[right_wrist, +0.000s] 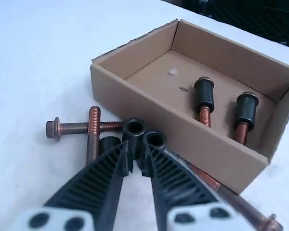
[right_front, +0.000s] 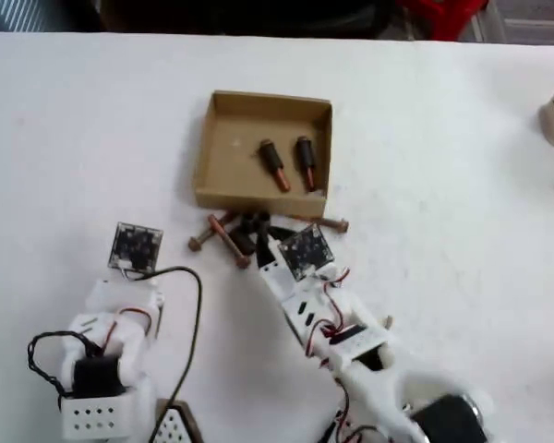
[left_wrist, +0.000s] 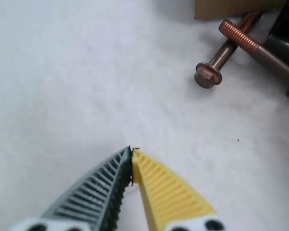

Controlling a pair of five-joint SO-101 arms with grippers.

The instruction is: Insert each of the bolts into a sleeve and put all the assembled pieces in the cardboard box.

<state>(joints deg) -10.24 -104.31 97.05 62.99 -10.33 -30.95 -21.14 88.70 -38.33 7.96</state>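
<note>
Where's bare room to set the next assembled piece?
Inside the cardboard box, the floor left of the two assembled pieces is bare. So is the table left of the box. Crowded: before its front wall, loose bolts, sleeves and the right gripper.

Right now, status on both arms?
Left gripper over table, fingers shut. Right gripper at loose sleeves by box. Two assembled pieces in box; three bolts loose outside.
</note>
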